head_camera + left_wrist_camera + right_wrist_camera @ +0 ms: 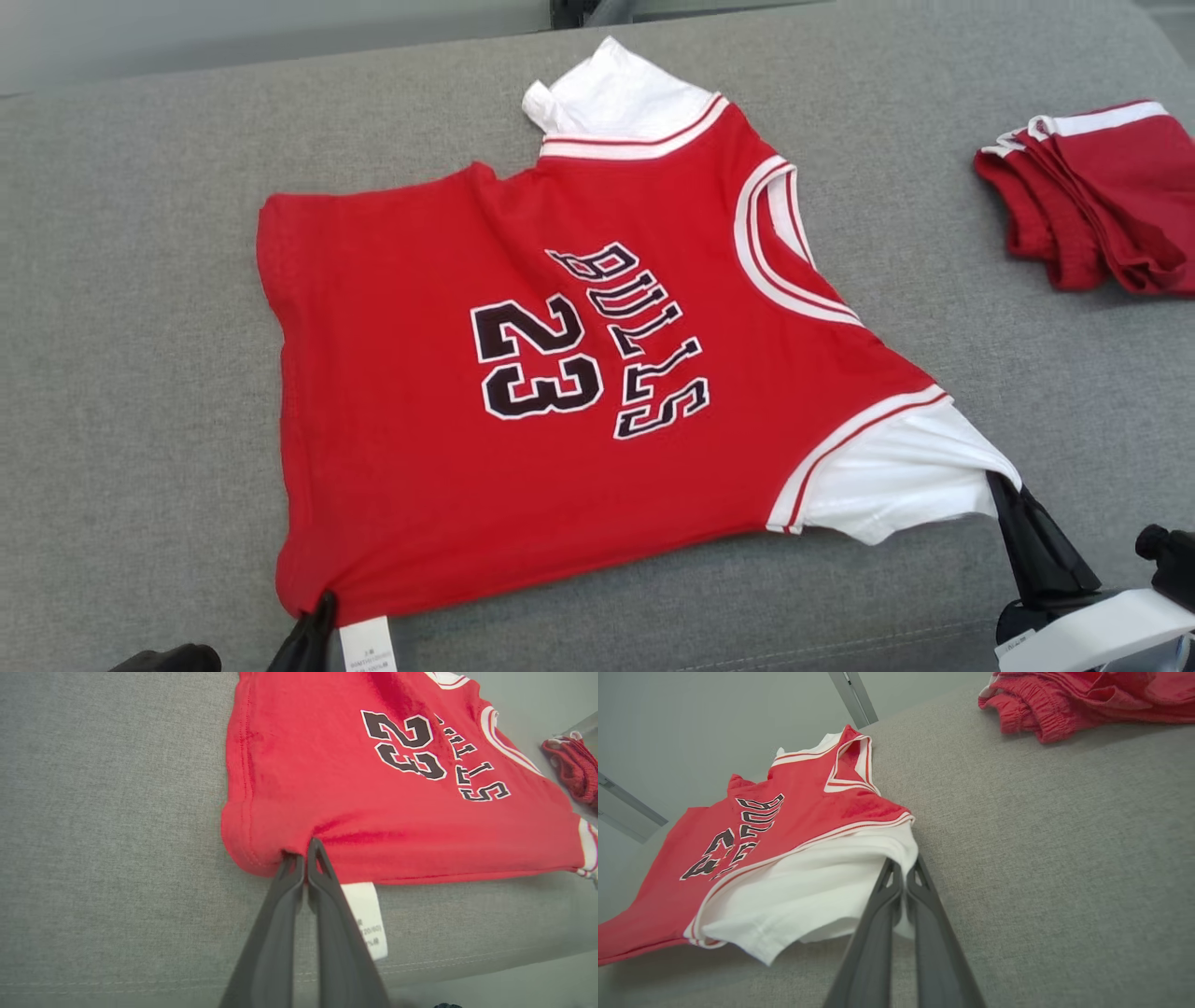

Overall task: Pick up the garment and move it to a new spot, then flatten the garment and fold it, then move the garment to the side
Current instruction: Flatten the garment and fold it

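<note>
The garment (448, 392) is a red jersey with white sleeves and black "BULLS 23" lettering, spread face up on the grey cushion. My left gripper (322, 602) is shut on the garment's near hem corner (299, 851), beside a white care label (369, 914). At the near right, my right gripper (997, 483) is shut on the edge of the white sleeve (859, 872); that sleeve is lifted a little off the cushion. The far white sleeve (621, 93) lies flat at the back.
A pile of folded red shorts with white trim (1097, 191) lies at the far right of the grey cushion (140, 373); the same shorts (1073, 700) appear in the right wrist view. The cushion's front seam (467, 961) runs just below the garment. A wall is behind.
</note>
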